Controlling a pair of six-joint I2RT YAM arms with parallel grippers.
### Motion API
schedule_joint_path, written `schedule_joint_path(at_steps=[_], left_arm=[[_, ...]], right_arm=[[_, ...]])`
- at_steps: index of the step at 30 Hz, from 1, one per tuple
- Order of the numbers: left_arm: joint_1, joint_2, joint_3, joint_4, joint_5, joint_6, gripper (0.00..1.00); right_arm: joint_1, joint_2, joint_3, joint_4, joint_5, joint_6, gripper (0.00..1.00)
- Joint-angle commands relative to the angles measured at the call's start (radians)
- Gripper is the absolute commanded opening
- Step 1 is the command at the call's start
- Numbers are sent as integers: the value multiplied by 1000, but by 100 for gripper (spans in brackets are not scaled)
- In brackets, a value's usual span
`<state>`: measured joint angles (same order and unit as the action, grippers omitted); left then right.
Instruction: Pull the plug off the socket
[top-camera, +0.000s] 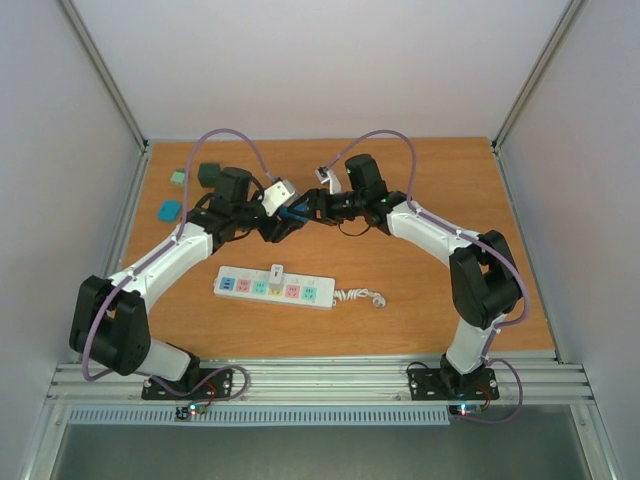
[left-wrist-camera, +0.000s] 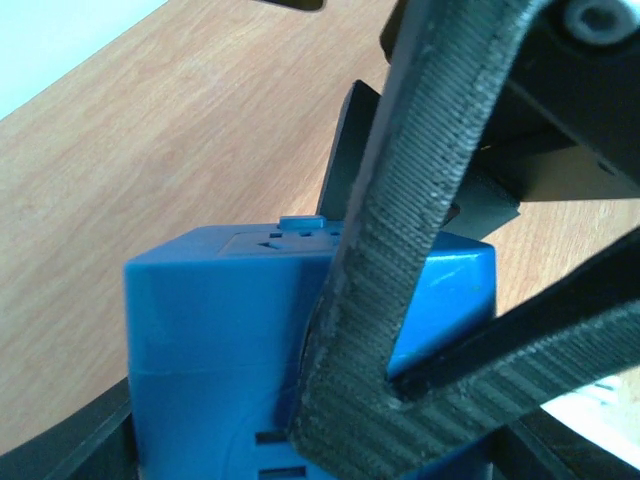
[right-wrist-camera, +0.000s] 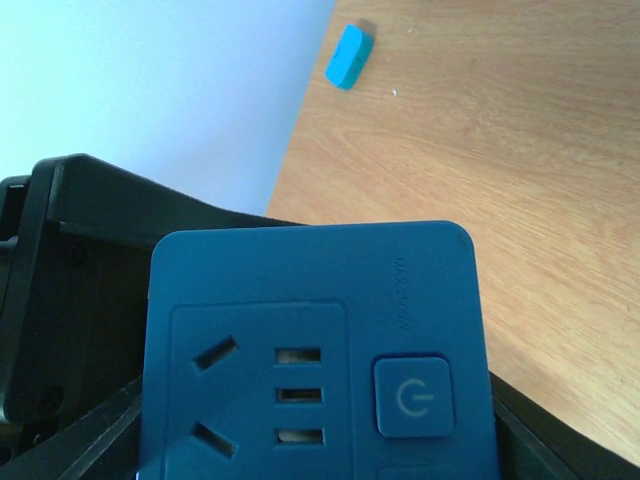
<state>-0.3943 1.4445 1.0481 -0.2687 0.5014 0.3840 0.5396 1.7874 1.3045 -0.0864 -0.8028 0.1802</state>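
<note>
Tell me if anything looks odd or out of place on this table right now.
Yes. The left tool and right tool both grip a blue plastic socket cube between them, while the long white power strip lies untouched with a small white plug seated in it.

plug (top-camera: 277, 271) top unobstructed, arms (top-camera: 180, 245) and blue cube (top-camera: 292, 212) beyond socket (top-camera: 250, 287)

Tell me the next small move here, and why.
Probably open the right gripper and back it off, leaving the blue socket block with the left gripper. Both seem clamped on that block in mid-air, while the white plug sits seated in the power strip on the table, untouched.
</note>
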Motion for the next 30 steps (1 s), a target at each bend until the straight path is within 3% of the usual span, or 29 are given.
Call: schedule_joint_path(at_steps=[1,3,9,21,30], left_arm=[[-2,1,19,56,-12,-17,58],[-1,2,14,57,-24,-24,52],[15,3,6,38,-40,-56,41],[201,17,14,1,-52,-204,25],[276,60,60,-83,-392,-331,12]], right_arm=[[9,10,7,28,-54,6,50],[8,11,15,14,-48,-5,58],[0,-13,27,-14,-6,-52,97],[-113,-70,6,-50,24,-154,99],[-145,-151,-106,-8,104,-245,99]])
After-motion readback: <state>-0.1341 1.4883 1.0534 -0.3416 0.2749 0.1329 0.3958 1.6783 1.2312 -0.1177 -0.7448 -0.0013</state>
